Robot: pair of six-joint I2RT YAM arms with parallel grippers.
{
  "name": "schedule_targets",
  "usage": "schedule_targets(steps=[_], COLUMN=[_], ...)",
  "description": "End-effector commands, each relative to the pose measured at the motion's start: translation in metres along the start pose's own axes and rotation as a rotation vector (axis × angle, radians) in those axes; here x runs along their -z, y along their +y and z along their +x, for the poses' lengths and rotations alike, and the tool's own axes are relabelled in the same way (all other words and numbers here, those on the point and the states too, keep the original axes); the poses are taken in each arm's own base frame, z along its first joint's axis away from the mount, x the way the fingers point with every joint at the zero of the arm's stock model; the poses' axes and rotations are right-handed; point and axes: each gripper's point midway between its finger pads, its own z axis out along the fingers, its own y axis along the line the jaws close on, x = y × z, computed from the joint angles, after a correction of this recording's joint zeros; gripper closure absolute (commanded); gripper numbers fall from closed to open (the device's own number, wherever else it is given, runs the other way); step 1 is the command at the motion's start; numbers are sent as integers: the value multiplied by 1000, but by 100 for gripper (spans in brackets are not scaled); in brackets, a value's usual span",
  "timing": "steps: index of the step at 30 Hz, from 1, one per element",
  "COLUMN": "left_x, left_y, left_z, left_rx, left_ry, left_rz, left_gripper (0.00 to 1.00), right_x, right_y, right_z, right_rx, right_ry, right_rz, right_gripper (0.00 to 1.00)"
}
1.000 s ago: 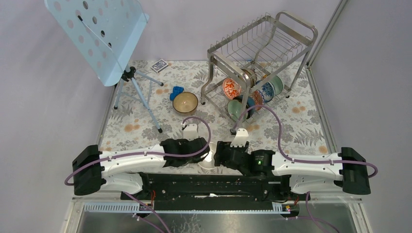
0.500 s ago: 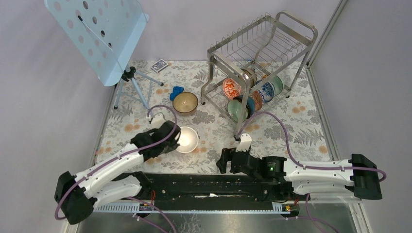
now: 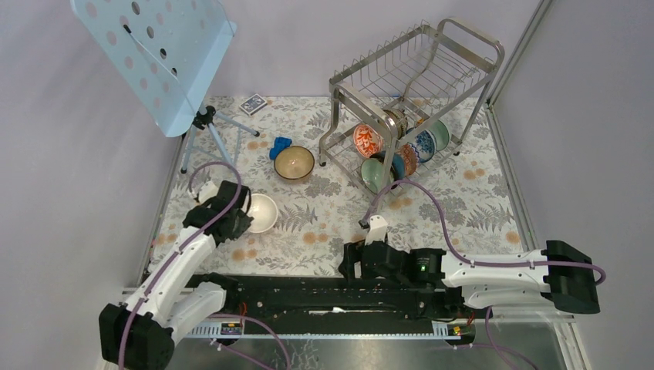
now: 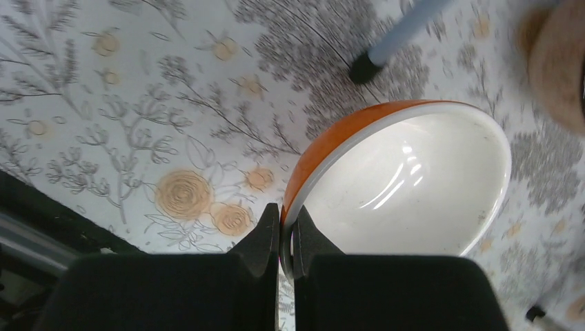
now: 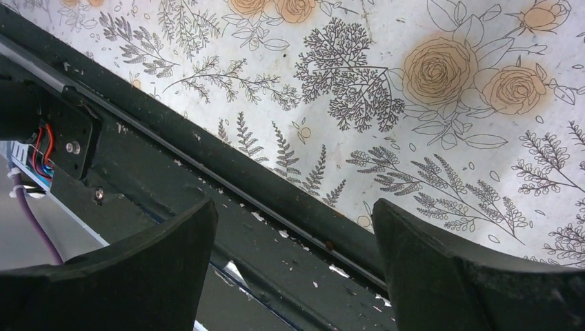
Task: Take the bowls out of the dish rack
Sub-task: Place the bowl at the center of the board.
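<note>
The steel dish rack (image 3: 416, 81) stands at the back right, with several bowls on edge in its lower tier, among them an orange-red patterned one (image 3: 367, 140) and a pale green one (image 3: 375, 172). A brown bowl with a tan inside (image 3: 294, 163) sits upright on the cloth to the rack's left. My left gripper (image 3: 235, 220) (image 4: 286, 234) is shut on the rim of a bowl that is orange outside and white inside (image 3: 262, 212) (image 4: 407, 186), low over the left of the table. My right gripper (image 3: 348, 262) (image 5: 293, 227) hangs open over the near table edge, with nothing between its fingers.
A pale blue perforated music stand (image 3: 154, 54) on a tripod fills the back left; one tripod foot (image 4: 362, 69) is close beyond the held bowl. A small blue object (image 3: 280, 146) and a card deck (image 3: 252, 103) lie farther back. The black mounting rail (image 5: 207, 179) runs under the right gripper.
My left arm has swung left and away from the centre, carrying the orange-and-white bowl from the near middle to the left side. The right gripper has stayed open near the front edge, shifting slightly.
</note>
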Motion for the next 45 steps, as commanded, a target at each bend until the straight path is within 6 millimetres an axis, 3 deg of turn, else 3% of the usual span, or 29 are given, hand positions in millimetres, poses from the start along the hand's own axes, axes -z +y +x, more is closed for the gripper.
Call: schedule_targets(steps=[1,9,14,29,40,45], left_x=[4,2,-19,-67,-84,-87], left_y=[12,53,69,56,70,73], left_z=[-27,-72,-85,-107,-109,-108], left_rx=[144,362,519,742,768,761], left_ry=[-67,-178,-192,-178,-147,-139], left_rz=[-23,-148,-160,-109,-146,-152], left_gripper=[100,100,100,100,100,84], right_x=[1,5,9,13,10,9], right_y=[2,-8,-11,-21,-21,-19], right_z=[2,12,15,19,16,12], right_rx=[27,22,29,7,24,35], right_ry=[3,10,21,28,34,32], right_rz=[-27,-47,-51,-27,10,25], right_gripper=[11,11,12,13,13,13])
